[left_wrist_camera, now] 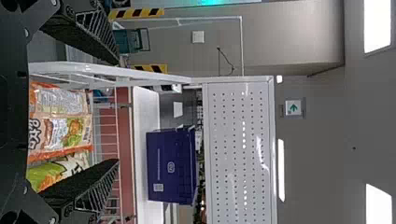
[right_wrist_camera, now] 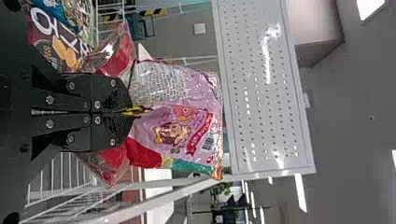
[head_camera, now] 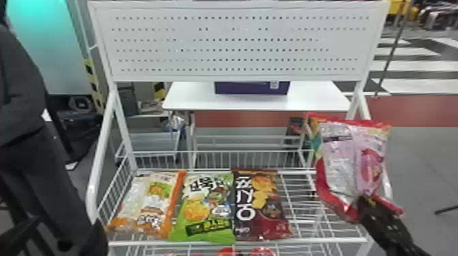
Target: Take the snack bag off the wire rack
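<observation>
Holding the pink snack bag (head_camera: 354, 160) up at head view's right, likely to clear the wire rack (head_camera: 323, 241); right tool (right_wrist_camera: 130, 112) pinched on its lower end, left tool (left_wrist_camera: 117, 112) spread wide, empty.

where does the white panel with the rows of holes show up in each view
head view: upper middle, above the wire rack; white panel
left wrist view: right of the purple box
right wrist view: right of the pink snack bag
shared landmark: yellow-and-black striped tape in the background
</observation>
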